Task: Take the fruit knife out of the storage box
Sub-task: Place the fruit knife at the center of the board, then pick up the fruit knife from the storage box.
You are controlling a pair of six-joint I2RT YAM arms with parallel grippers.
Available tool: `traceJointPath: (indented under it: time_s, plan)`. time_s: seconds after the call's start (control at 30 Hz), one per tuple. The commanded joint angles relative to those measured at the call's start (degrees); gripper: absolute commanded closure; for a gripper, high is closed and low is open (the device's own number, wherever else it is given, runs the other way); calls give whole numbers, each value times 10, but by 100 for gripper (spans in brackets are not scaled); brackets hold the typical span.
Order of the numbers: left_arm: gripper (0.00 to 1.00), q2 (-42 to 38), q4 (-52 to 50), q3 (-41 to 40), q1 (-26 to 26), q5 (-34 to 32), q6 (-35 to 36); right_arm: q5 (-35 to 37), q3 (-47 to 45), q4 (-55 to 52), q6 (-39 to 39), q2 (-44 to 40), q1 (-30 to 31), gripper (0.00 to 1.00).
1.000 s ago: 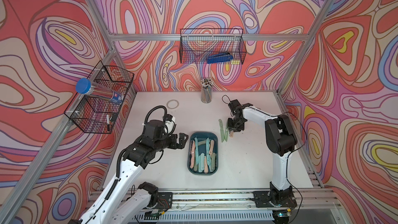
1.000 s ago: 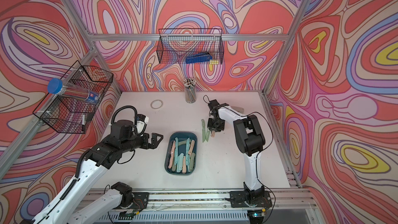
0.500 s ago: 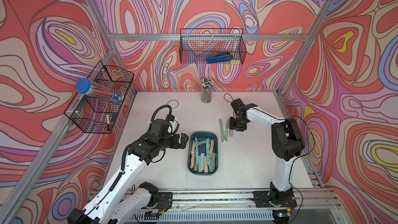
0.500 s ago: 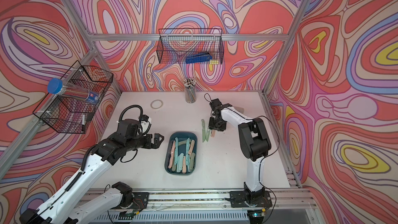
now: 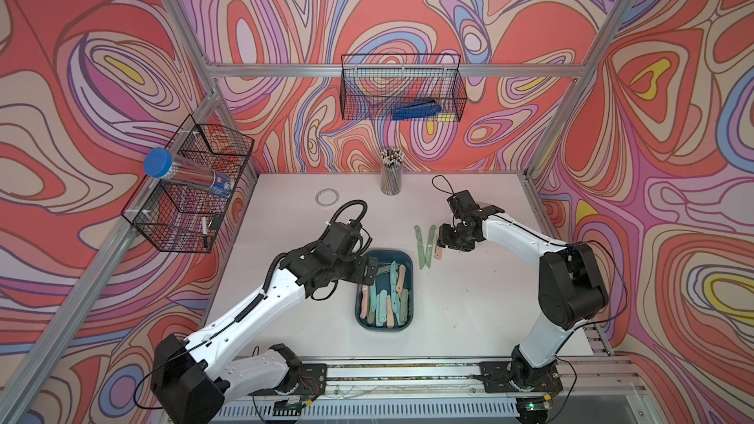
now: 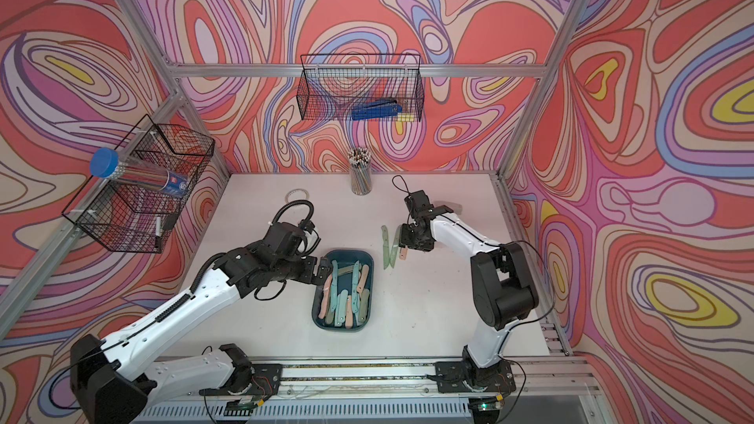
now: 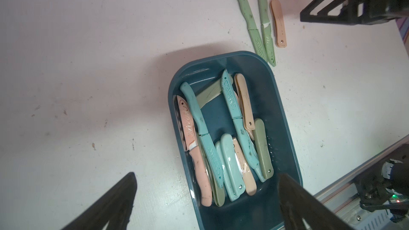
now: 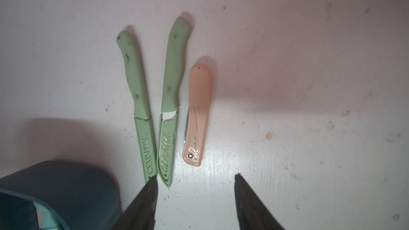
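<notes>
My left jaws spread wide, empty, above storage box [image 7: 284,125] edge; knives [image 7: 231,105] heaped inside. My right jaws parted, gripping nothing, over bench [image 5: 489,299]: peach folding knife [image 8: 198,116] beside 2 green sheathed knives [image 8: 174,74].

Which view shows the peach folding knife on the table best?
Right wrist view: the peach folding knife lies large and unobstructed, blade edge and rivet visible. Left wrist view shows it whole but small; in both top views it is tiny, partly behind the right pincer.
</notes>
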Motion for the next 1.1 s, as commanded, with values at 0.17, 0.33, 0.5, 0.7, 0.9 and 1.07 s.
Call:
traceJointPath:
  time_s: [0.17,0.33,0.5,0.7,0.9,1.07]
  plan:
    - [20,128,56,32,-59,-47,-70,10,-9,2,-7,-35,-3,43]
    - [41,164,67,34,-67,-63,-99,13,-19,1,-8,-40,-3,43]
    - [59,194,62,44,-69,-61,-122,13,-23,1,-7,-37,-2,43]
    - [62,218,61,34,-73,-82,-170,11,-22,0,-7,-36,-3,43]
    - [62,236,36,40,-77,-119,-210,12,-22,-2,-7,-32,-3,43]
    - [61,261,26,45,-78,-130,-227,10,-21,-4,-4,-28,-2,42]
